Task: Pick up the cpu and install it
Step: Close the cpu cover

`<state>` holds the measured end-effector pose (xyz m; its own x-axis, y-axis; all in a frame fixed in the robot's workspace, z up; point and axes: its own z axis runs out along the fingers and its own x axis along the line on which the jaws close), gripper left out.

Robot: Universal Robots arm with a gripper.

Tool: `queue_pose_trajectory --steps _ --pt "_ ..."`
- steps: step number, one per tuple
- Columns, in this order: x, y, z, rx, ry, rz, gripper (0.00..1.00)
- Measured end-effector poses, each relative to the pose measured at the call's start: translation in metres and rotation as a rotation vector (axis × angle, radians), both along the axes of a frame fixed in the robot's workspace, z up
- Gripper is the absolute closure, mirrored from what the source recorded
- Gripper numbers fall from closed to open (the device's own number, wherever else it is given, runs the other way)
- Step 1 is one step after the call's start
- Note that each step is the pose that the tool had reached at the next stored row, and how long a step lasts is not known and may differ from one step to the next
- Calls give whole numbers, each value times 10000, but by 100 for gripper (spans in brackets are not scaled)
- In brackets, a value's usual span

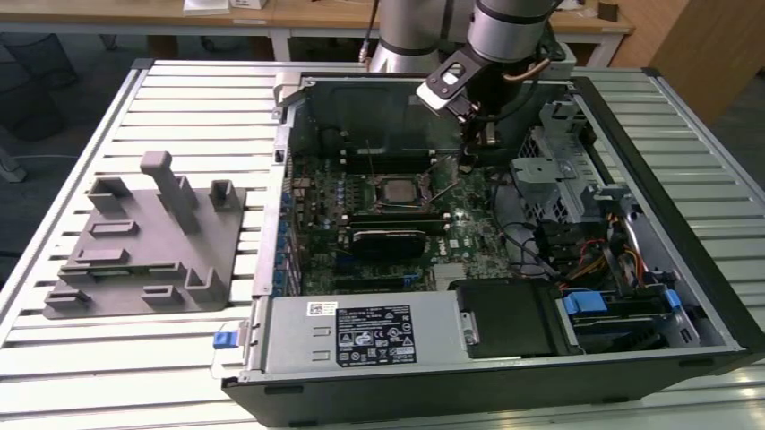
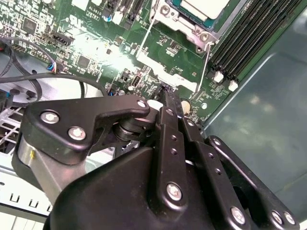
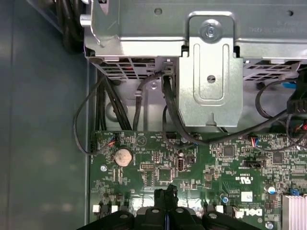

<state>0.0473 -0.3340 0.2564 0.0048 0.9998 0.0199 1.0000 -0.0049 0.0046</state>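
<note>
The cpu (image 1: pixel 393 190) is seen seated in the black socket (image 1: pixel 395 176), a little above and to the right of the centre of the exterior view. In the second wrist view its pale silver top (image 2: pixel 204 5) is framed by the socket's metal frame (image 2: pixel 194 29), and a thin wire lever (image 2: pixel 205 62) is seen beside it. The socket is mounted on the green motherboard (image 1: pixel 321 193), which lies flat inside the opened computer case (image 1: pixel 705 269).

The gripper (image 1: pixel 477 143) is held over the board, above and toward the exterior view's right of the cpu and apart from it. In both wrist views its black fingers (image 2: pixel 169 103) are pressed together with no gap between them, and nothing is seen held between them; the tips are poised just over the board's small components. Whether the tips touch the board cannot be told.

In the first wrist view a coin battery (image 3: pixel 123 156) is set on the board, and black cables (image 3: pixel 170 108) are run beneath a metal bracket (image 3: pixel 211 72).

A grey fixture block (image 1: pixel 143 242) with upright posts is placed on the slatted table (image 1: pixel 192 98) at the exterior view's left, well apart from the case. A power supply (image 1: pixel 358 336) is fitted along the lower edge of the case.
</note>
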Motion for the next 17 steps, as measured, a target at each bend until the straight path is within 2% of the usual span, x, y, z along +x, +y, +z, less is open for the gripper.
queue_pose_trajectory --steps 17 --pt "26 5 -145 0 2 0 89"
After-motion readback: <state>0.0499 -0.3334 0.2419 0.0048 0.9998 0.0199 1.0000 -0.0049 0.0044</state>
